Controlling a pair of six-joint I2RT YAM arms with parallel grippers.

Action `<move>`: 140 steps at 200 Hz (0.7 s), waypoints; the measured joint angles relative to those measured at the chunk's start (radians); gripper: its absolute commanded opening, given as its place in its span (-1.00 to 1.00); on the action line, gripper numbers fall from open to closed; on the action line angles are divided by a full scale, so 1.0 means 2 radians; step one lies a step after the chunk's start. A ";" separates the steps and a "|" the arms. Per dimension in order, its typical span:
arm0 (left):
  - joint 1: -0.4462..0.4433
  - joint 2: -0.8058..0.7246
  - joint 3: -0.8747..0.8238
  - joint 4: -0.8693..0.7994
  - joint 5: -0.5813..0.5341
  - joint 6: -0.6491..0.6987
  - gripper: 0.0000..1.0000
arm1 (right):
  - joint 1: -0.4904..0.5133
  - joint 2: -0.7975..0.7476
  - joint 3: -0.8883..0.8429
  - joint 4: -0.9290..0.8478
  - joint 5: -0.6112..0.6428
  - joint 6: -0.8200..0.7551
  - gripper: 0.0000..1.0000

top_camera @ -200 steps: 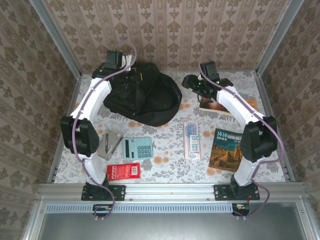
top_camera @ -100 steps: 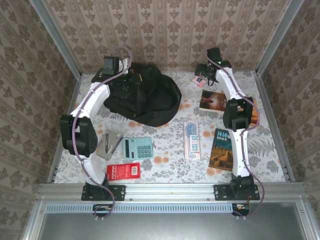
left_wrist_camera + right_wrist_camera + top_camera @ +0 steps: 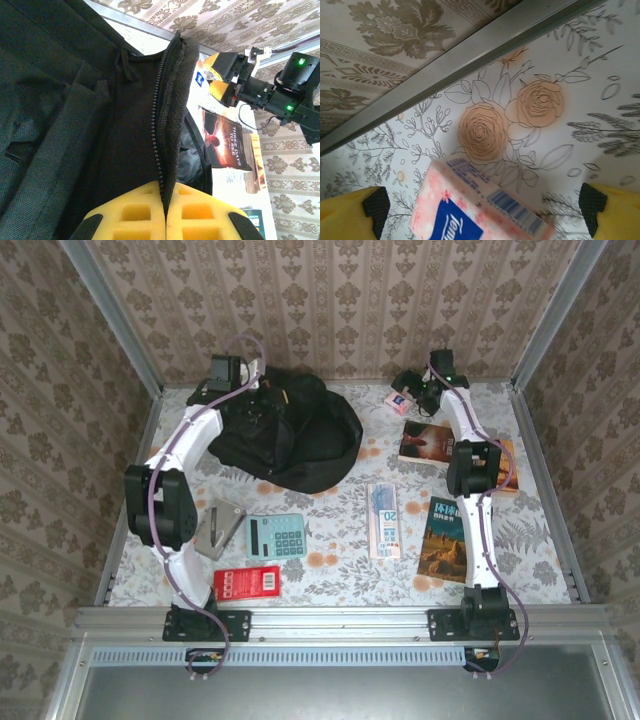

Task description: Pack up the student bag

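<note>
The student bag point(image 3: 290, 430), a black backpack, lies at the back left of the table. My left gripper point(image 3: 258, 400) is at its top and is shut on the bag's zippered opening edge point(image 3: 167, 165); the yellow pads point(image 3: 130, 215) pinch the fabric. The bag's mouth gapes a little beside the pads. A pink tissue pack point(image 3: 397, 401) with a blue label lies near the back wall. My right gripper point(image 3: 480, 215) hovers open over the tissue pack point(image 3: 470, 210), with one finger on each side and not touching it. That right gripper point(image 3: 215, 75) also shows from the left wrist.
A dark book point(image 3: 430, 442) lies right of the bag, with an orange one point(image 3: 507, 465) beyond it. Nearer the front are a blue-covered book point(image 3: 452, 540), a long pen box point(image 3: 383, 520), a teal calculator point(image 3: 275, 536), a grey metal piece point(image 3: 218, 530) and a red pack point(image 3: 247, 583). The metal frame rail point(image 3: 470, 55) runs just behind the tissue pack.
My right arm has stretched from above the dark book out to the back of the table over the tissue pack, and its jaws have opened wide. The left gripper stays shut on the bag.
</note>
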 measured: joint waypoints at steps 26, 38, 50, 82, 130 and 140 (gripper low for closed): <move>0.000 0.005 0.000 0.005 0.007 -0.007 -1.00 | -0.005 0.017 0.025 0.038 -0.031 0.036 0.93; 0.000 0.005 0.000 0.006 0.008 -0.009 -1.00 | -0.005 0.026 0.027 0.057 -0.047 0.053 0.91; 0.001 0.005 0.000 0.006 0.009 -0.010 -1.00 | -0.005 0.030 0.029 0.063 -0.053 0.064 0.89; 0.005 0.005 0.000 0.009 0.020 -0.011 -1.00 | -0.007 0.041 0.034 0.095 -0.086 0.092 0.80; 0.009 0.005 0.000 0.009 0.025 -0.011 -1.00 | -0.001 0.047 0.035 0.096 -0.115 0.083 0.71; 0.010 0.005 0.000 0.009 0.025 -0.011 -1.00 | 0.002 0.045 0.032 0.091 -0.114 0.072 0.71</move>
